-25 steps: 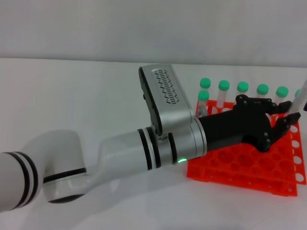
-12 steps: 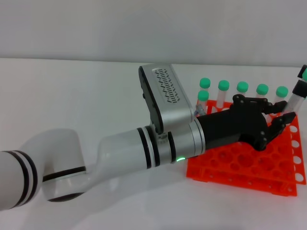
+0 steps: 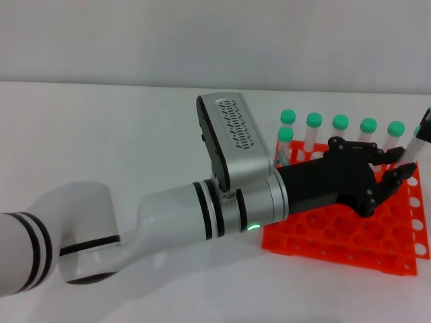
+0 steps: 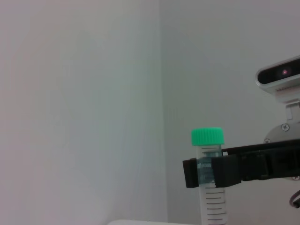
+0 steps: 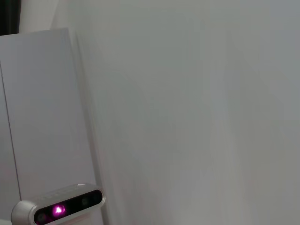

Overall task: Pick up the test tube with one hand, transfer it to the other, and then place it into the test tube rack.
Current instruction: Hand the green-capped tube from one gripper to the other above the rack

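Down a little goes the slim clear test tube with the round green cap since half a second ago. It sits lower at the far right edge of the head view. Our left arm has hardly moved.

Our right gripper, the black one, is clamped around the tube just under its cap. We see that best in the left wrist view. The tube stands almost straight up, with its cap on top and its long body hanging down. Its tip is hidden from us.

Our left gripper, the black claw on the thick white and silver arm, reaches across the bright orange plastic rack with many round holes. Its fingers are mostly closed and hold the tube. The tube is pinched between the tips of those fingers.

More green-capped tubes stand in the far row of the rack.

We think the pass is still under way. Once the left gripper lets go, the right gripper needs to lower the tube straight down into a free hole. The left claw is very close, so it could get bumped.
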Action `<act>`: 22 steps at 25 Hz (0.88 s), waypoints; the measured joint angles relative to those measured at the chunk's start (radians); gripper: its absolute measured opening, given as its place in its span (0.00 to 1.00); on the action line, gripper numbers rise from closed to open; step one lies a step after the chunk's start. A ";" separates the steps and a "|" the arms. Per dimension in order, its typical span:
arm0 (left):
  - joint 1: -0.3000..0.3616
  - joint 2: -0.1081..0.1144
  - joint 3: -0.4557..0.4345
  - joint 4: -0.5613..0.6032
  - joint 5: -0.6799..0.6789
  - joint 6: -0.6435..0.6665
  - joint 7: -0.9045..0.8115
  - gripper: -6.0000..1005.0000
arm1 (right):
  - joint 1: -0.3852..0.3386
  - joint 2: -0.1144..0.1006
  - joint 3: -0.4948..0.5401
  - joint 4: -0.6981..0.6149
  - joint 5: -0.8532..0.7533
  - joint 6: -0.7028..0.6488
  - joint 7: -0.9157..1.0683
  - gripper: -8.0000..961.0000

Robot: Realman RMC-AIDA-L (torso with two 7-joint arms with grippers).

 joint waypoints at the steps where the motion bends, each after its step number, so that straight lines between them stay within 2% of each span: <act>1: 0.000 0.000 0.000 0.000 0.002 0.000 0.000 0.28 | 0.000 0.000 -0.001 0.000 0.000 0.001 0.000 0.22; 12: 0.009 -0.002 -0.001 0.003 0.010 -0.004 0.005 0.29 | 0.002 0.002 -0.003 0.000 0.003 0.004 0.001 0.22; 16: 0.013 -0.003 0.001 0.016 0.013 -0.048 0.027 0.29 | 0.002 0.003 -0.003 0.000 0.010 0.007 0.004 0.23; 21: 0.039 -0.003 -0.014 0.026 0.009 -0.046 0.076 0.30 | -0.003 0.007 0.004 0.000 0.011 0.011 0.006 0.23; 22: 0.049 -0.003 -0.021 0.029 0.009 -0.044 0.095 0.34 | -0.005 0.008 0.006 0.000 0.012 0.011 0.006 0.23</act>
